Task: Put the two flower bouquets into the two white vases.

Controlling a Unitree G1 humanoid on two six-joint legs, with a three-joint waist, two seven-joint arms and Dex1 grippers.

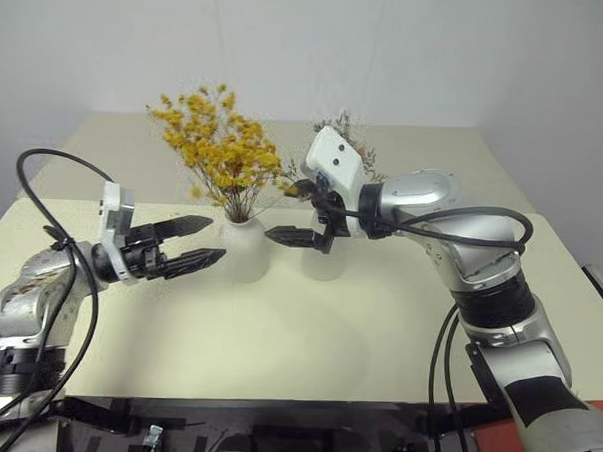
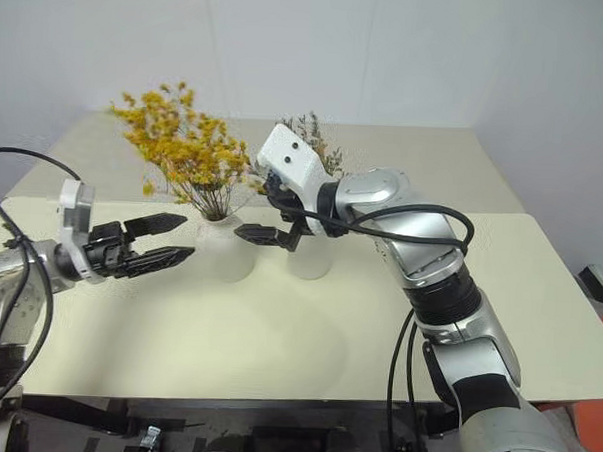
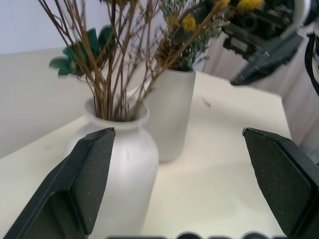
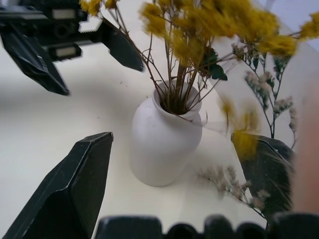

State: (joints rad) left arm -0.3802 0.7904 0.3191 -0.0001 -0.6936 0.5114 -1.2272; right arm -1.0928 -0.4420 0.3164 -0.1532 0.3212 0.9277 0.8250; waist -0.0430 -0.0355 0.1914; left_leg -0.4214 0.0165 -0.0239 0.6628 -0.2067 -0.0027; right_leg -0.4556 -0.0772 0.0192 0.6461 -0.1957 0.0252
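Yellow-orange bouquet [image 1: 220, 142]: bushy bunch of tiny dried flowers on thin brown stems, standing upright in the rounded vase [image 1: 244, 249]; a few dark green leaves show among the stems in the left wrist view.

Rounded vase: matte white, bottle-shaped with a narrow neck, upright on the table [image 1: 277, 335], near the middle.

Grey-green sprig bunch [image 2: 310, 136]: sparser, with small pale pinkish blooms, standing in the cylinder vase [image 2: 310, 256]; largely hidden behind the right wrist in the head views.

Cylinder vase: plain white, wide-mouthed, upright, just beside the rounded vase on the robot's right; the two stand close, with the rounded one partly overlapping the other in the left wrist view.

Left gripper [image 1: 196, 241]: on the robot's left of the rounded vase, pointing level toward it, fingers spread wide and holding nothing; fingertips near the vase body but apart from it.

Right gripper [image 1: 300, 214]: in front of the cylinder vase, between the two vases' upper parts, fingers spread apart, nothing between them.

Table: pale cream top, two sections meeting at a seam behind the vases.

Cables [image 1: 78, 296]: black, looping from both arms.
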